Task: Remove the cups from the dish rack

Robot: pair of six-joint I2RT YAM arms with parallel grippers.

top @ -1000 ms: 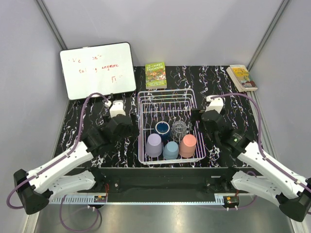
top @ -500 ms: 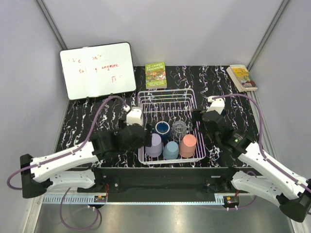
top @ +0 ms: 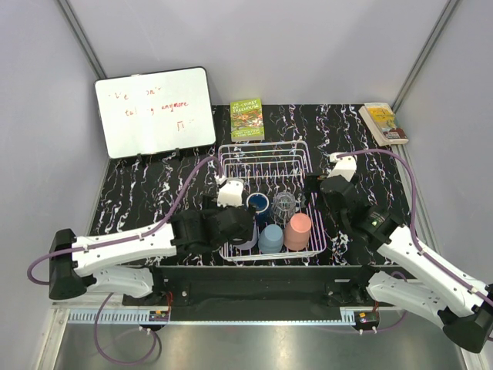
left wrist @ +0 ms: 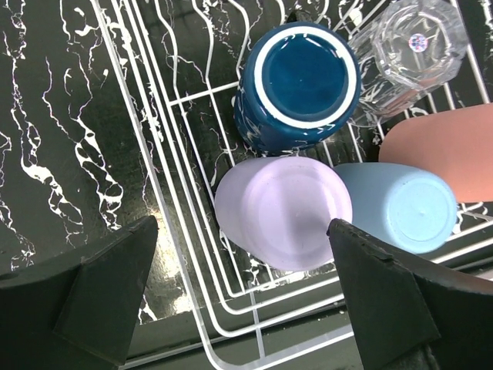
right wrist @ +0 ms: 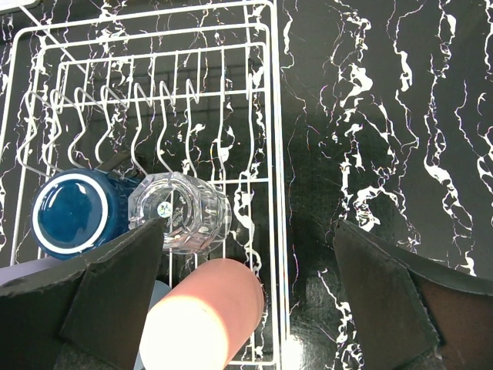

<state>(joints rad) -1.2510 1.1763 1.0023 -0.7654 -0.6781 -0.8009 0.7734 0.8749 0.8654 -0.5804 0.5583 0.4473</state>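
Tabletop: black with white marbling; it carries the rack, a board and two books.
Dish rack: white wire, in the middle of the top view, with its upright dividers at the upper end.
Cups: all five are inside the rack, bunched in its lower half and clear of the dividers.
Lavender cup: centre of the left wrist view, closed end facing the camera, next to the rack's left wall. In the top view the left arm's head covers most of it.
Dark blue cup: just above the lavender one, with a pale ring around the end that faces up.
Clear glass: faceted, upper right of the left wrist view, right beside the dark blue cup.
Light blue cup: right of the lavender cup, and the two look pressed together.
Salmon-pink cup: at the right edge of that view, above the light blue cup and below the glass.
Left fingers: spread wide and grasping nothing. They hang above the lavender cup, which shows between them; one is at lower left just outside the rack's edge, the other at lower right.
Right fingers: spread wide too, and empty. One is at lower left over the cups, the other at lower right over bare tabletop outside the rack.
Whiteboard: upper left, with faint red writing.
Green book: just above the rack.
Second book: upper right corner of the tabletop.
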